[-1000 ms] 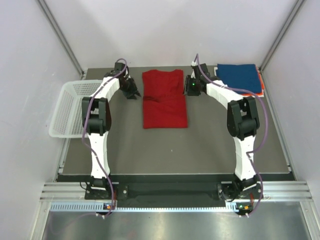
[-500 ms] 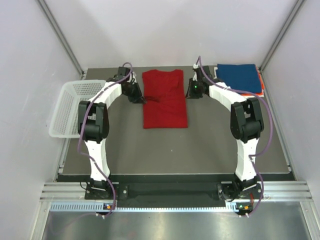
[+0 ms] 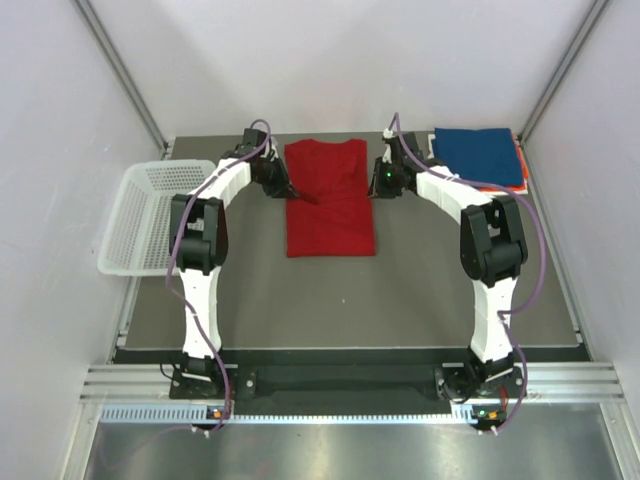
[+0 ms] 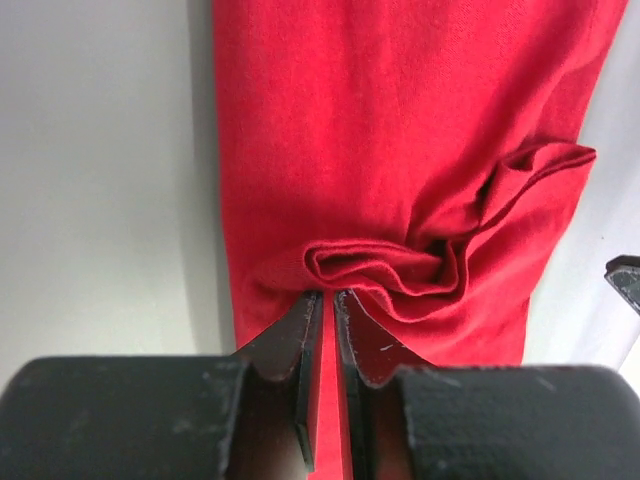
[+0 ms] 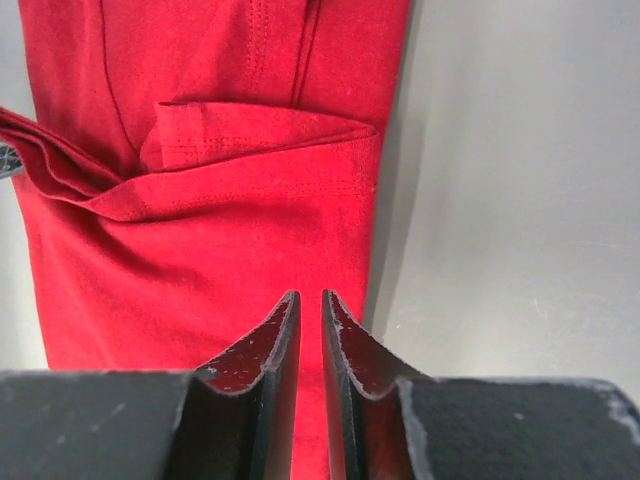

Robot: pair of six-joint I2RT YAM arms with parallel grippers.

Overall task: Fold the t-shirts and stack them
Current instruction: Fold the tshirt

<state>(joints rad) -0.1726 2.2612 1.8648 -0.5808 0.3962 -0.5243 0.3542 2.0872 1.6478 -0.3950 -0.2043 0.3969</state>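
Right, from overhead the red shirt lies flat on the far half of the surface, already narrowed into a long strip. Both arms reach in from the sides about midway along it, the left pincer at its left edge and the right pincer at its right edge. Matched positions like that look to me like the set-up for folding it end over end. A folded blue shirt waits in the far right corner with an orange shirt peeking out beneath; anything else under that pile is hidden. The basket hangs off the left side. From up here the fingers are too small to read. Over to the left wrist: the left pincer is drawn almost together with nothing pinched between, and a bunched ridge puckers just ahead of it. A dark tip is cut off at the right edge, probably the other arm, though I can't say. Now the right wrist: the right pincer is likewise nearly shut and empty over the shirt's edge, bare surface beside it, a tucked-in sleeve ahead. Neither one has caught any layer.
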